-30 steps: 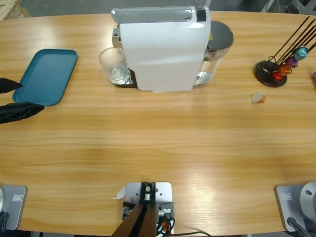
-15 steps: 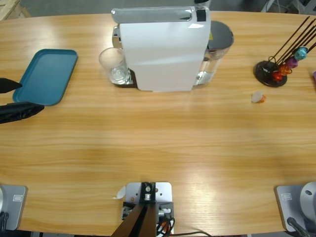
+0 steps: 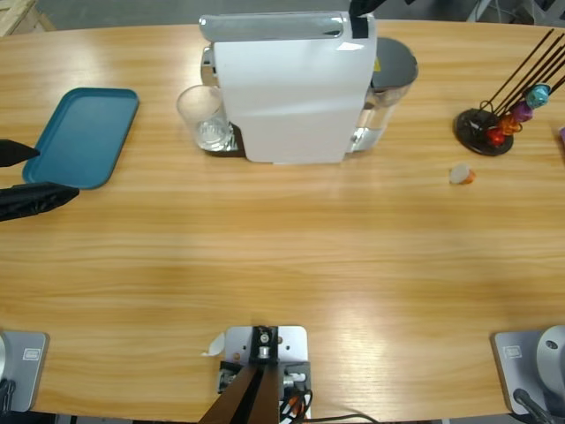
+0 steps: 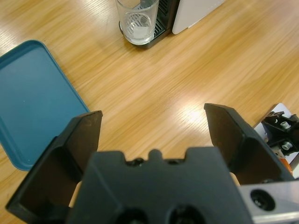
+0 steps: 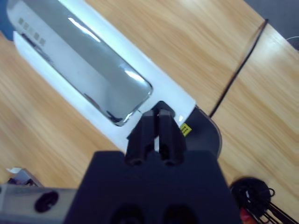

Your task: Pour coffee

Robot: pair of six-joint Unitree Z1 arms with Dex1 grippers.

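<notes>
Since earlier frame: right tool [image 5: 158, 125] now shows at coffee machine [image 3: 291, 88] rear top, jaws clenched, likely pressing button. Left tool [image 4: 152, 135] released, unmoved beside tray [image 3: 84, 134]. Glass [image 3: 205, 117] under spout; no coffee visible yet.

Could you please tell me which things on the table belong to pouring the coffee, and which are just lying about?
For the job: coffee machine; clear glass at its spout, no coffee visible in it yet.

Lying about: teal tray; loose capsule; capsule stand.
</notes>
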